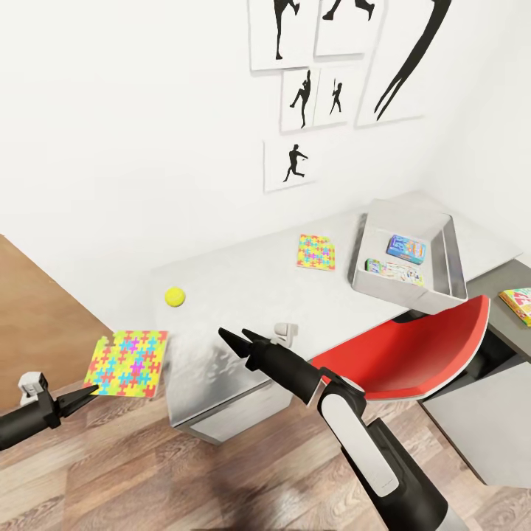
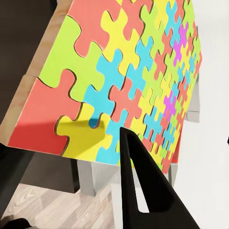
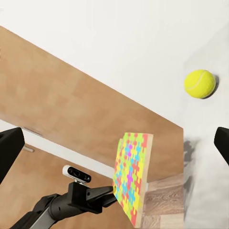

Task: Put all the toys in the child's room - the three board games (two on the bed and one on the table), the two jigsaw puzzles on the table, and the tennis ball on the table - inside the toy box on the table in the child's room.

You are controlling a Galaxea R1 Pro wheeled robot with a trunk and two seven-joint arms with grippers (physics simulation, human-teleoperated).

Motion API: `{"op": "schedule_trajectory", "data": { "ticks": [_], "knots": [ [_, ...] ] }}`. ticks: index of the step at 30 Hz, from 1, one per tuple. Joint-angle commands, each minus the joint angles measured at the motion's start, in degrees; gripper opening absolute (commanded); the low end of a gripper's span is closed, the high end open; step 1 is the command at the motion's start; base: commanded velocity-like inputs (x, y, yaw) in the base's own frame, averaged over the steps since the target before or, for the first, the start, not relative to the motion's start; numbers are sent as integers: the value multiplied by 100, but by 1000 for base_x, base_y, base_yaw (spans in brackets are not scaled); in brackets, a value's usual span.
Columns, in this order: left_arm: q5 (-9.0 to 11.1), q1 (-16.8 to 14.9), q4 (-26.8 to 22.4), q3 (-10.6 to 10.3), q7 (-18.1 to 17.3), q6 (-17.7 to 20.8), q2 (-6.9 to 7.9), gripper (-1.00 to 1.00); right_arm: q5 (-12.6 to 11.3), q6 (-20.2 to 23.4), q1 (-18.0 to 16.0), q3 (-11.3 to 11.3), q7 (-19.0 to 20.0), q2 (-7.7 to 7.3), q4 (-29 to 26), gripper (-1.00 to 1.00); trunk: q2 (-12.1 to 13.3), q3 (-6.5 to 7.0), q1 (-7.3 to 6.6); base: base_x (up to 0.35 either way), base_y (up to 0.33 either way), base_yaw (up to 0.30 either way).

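Left gripper (image 1: pixel 87 391): closed on the near edge of a jigsaw puzzle (image 1: pixel 127 363), which it holds off the end of the table (image 1: pixel 243 287), just beyond its fingertips (image 2: pixel 143 191). In the right wrist view the same puzzle (image 3: pixel 130 177) stands edge-on, pinched by the left gripper (image 3: pixel 112 194).

Right gripper (image 1: pixel 240 341): jaws parted, holding nothing, over the near table edge. The tennis ball (image 1: pixel 175 296) rests on the table beyond and to its left, apart from both fingers.

Further beyond the right gripper, to its right, a second jigsaw puzzle (image 1: pixel 316 252) lies flat. Beside that stands the toy box (image 1: pixel 442 254), containing a blue board game (image 1: pixel 406 248) and a pale board game (image 1: pixel 394 271). A third board game (image 1: pixel 520 304) lies on the dark cabinet top, far right. A red chair (image 1: pixel 413 358) sits right of the right arm.
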Motion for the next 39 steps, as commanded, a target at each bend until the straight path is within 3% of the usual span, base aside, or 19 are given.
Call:
{"op": "schedule_trajectory", "data": {
  "ticks": [1, 22, 39],
  "knots": [
    [-42, -5, -11, 6, -40, 55, -3, -100, -37, 22, -4, 0, 1, -1, -5, 100, -10, -8, 3, 0, 0, 0],
    [-65, -5, -28, 4, -40, 55, -8, -100, 45, 30, 117, 36, -12, -8, 4, 100, -10, -2, 3, 0, 0, -3],
    [-72, -5, -28, -8, -40, 50, -4, -100, 76, 31, 279, 3, 31, -26, -45, 100, -10, 137, 3, 0, 0, -74]
  ]
}}
